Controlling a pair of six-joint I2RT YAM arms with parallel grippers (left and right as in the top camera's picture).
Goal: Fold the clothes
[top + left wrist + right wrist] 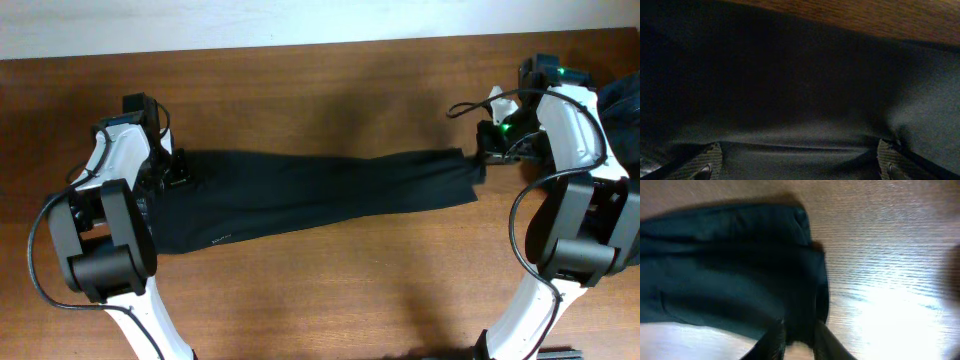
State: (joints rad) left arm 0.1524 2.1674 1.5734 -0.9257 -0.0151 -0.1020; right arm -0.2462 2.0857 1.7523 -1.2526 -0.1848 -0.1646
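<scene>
1. A pair of long black pants [320, 190] lies flat on the brown wooden bench [330, 290], stretched from left to right.
2. The wide end of the pants is on the left, partly under the left arm [110, 230]. The narrow leg end reaches to the right, up to the right arm [570, 130].
3. The cloth lies mostly smooth, with a few long soft creases running along its length.
4. The left fingers [702, 162] stand wide apart, low over the wide end of the pants. In the left wrist view, dark cloth fills the space between and beyond them, and nothing is gripped.
5. A strip of bare bench shows past the far edge of the cloth in that view.
6. The right fingers [774, 342] are at the leg end, slightly apart, with the edge of the cloth lying between them. The right wrist view is blurred, so I cannot tell whether they press on the cloth.
7. In that same view the leg end shows two layers with a stepped edge, and bare bench to its right.
8. A heap of dark and blue denim [622, 100] sits at the far right edge, beside the right arm and apart from the pants.
</scene>
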